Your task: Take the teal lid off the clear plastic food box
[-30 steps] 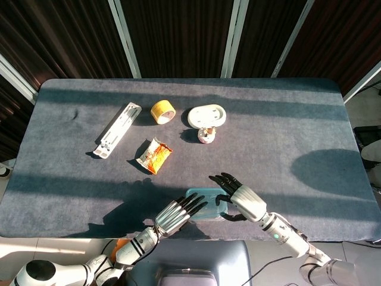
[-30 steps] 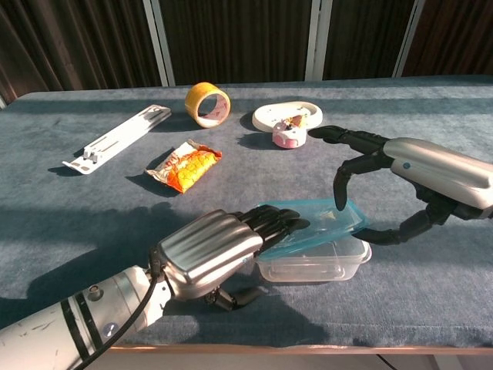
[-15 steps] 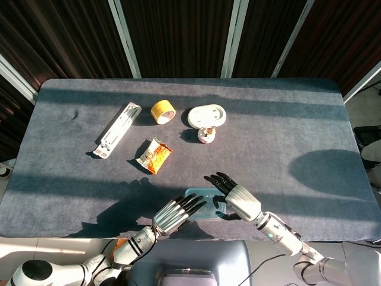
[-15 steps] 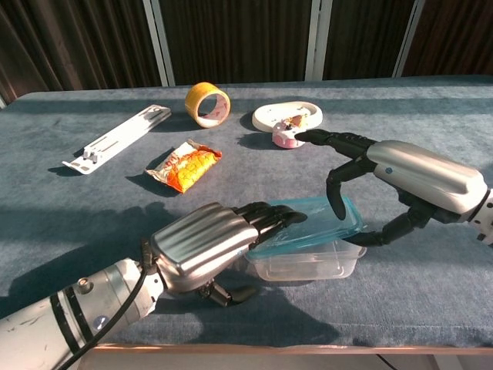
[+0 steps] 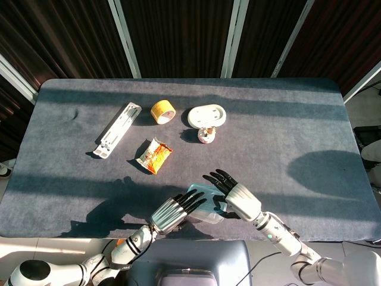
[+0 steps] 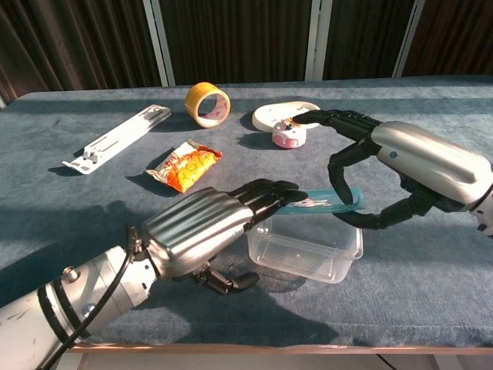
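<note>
The teal lid (image 6: 320,205) hangs clear of the clear plastic box (image 6: 308,248), tilted, with its right end pinched between the thumb and fingers of my right hand (image 6: 404,166). The open box stands on the cloth near the table's front edge. My left hand (image 6: 202,230) lies at the box's left end, fingers stretched out flat over the rim and reaching the lid's left end, thumb low beside the box wall. In the head view the lid (image 5: 201,195) shows between the left hand (image 5: 171,213) and the right hand (image 5: 239,198), with the box (image 5: 212,215) partly hidden beneath.
Further back lie an orange snack packet (image 6: 185,166), a yellow tape roll (image 6: 208,104), a long white plastic strip (image 6: 119,139), a white oval dish (image 6: 286,114) and a small pink-and-white item (image 6: 289,132). The table's front edge (image 6: 308,348) runs just below the box.
The right hand has lifted the lid up off the box; it now hangs above the rim. The box has shifted and turned slightly. The left hand stayed at its left end.
</note>
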Controlling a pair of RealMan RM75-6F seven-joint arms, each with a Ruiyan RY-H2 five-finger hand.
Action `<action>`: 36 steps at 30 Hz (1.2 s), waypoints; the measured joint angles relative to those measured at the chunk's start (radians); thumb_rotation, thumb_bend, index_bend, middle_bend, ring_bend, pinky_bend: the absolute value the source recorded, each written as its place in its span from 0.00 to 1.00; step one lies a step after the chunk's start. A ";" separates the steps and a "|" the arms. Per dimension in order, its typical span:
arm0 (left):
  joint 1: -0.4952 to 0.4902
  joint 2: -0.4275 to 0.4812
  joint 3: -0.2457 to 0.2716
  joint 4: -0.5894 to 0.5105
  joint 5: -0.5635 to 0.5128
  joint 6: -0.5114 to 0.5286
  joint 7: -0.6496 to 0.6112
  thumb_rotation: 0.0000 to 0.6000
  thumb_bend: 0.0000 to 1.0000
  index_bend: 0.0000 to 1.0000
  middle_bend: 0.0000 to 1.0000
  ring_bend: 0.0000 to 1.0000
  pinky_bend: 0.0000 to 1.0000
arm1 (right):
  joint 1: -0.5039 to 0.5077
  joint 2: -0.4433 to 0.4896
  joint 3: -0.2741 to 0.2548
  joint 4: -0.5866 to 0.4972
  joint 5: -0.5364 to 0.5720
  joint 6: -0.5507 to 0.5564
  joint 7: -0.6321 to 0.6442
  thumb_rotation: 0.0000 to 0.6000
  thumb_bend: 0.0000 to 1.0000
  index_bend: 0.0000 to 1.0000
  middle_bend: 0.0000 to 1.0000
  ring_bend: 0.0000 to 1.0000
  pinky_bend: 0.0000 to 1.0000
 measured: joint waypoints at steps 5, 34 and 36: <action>0.000 0.008 -0.023 0.018 0.016 0.058 -0.045 1.00 0.28 0.00 0.00 0.00 0.00 | 0.003 0.008 0.017 -0.006 -0.005 0.036 -0.009 1.00 0.61 0.81 0.17 0.00 0.01; 0.175 0.327 -0.076 0.112 -0.160 0.135 -0.193 1.00 0.28 0.00 0.00 0.00 0.00 | -0.019 0.051 0.064 0.309 0.179 -0.177 -0.013 1.00 0.52 0.32 0.15 0.00 0.01; 0.183 0.325 -0.071 0.129 -0.169 0.120 -0.214 1.00 0.28 0.00 0.00 0.00 0.00 | -0.018 0.032 0.051 0.331 0.180 -0.206 -0.003 1.00 0.33 0.09 0.06 0.00 0.00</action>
